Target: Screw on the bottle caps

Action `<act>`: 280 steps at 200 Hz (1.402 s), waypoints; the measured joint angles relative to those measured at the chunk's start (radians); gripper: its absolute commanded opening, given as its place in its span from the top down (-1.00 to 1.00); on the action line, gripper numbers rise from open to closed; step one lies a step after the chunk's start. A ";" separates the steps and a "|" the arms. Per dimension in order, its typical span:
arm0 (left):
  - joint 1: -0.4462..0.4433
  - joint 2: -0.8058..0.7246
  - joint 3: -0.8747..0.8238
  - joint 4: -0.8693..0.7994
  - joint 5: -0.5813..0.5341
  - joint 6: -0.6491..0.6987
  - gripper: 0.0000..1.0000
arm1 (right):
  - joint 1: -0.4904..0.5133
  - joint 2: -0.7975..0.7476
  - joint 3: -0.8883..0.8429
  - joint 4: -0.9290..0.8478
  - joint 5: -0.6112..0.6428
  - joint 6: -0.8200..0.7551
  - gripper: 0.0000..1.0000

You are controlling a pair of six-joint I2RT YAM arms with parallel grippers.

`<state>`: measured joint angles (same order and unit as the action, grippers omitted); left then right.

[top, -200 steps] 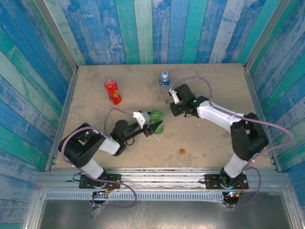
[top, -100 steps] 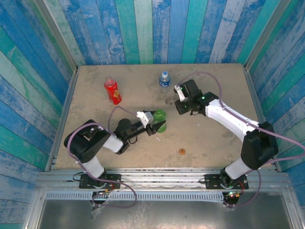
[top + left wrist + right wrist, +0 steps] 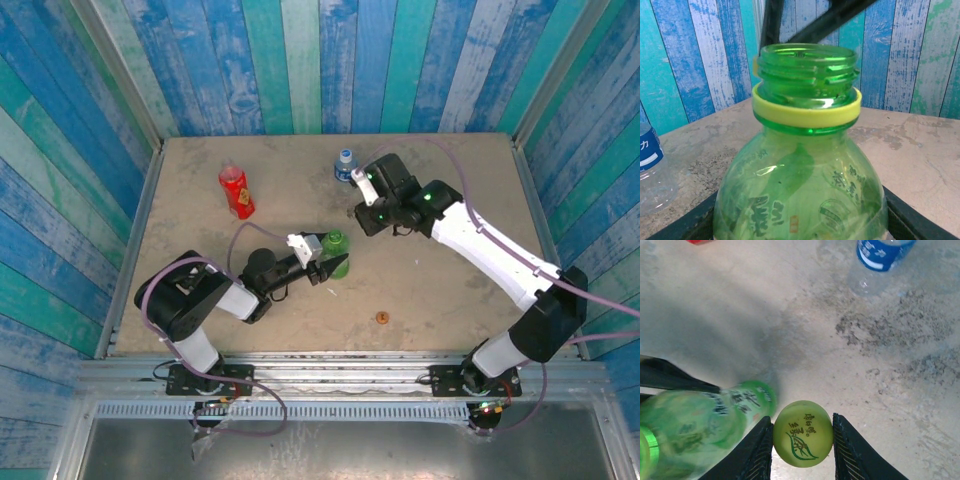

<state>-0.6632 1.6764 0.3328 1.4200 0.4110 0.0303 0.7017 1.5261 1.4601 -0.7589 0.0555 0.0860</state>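
Note:
The translucent green bottle stands upright in the middle of the table, its threaded neck open above a yellow ring. My left gripper is shut on its body, with dark fingers at both sides. My right gripper is shut on the light green cap, printed side to the camera, hanging above the table just right of the green bottle. From above, the right gripper hovers behind and to the right of the bottle. The orange cap lies on the table near the front.
The red bottle stands at the back left. The short clear bottle with the blue label stands at the back centre, close to my right wrist, with a blue cap on it. Blue-green plank walls enclose the table on three sides.
My right wrist has risen and swung slightly left and back, carrying the light green cap. The left gripper keeps the green bottle in nearly the same spot.

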 measured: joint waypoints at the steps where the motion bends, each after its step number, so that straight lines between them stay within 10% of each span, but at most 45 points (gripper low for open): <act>1: 0.000 0.000 0.000 0.000 0.000 0.000 -0.25 | 0.003 0.000 0.003 -0.002 0.000 0.000 0.31; 280: 0.001 0.050 0.076 -0.051 0.010 -0.080 -0.16 | 0.151 0.081 0.143 -0.116 0.016 -0.035 0.37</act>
<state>-0.6621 1.7267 0.4088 1.3693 0.4213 -0.0502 0.8524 1.6070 1.6035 -0.8753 0.0711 0.0505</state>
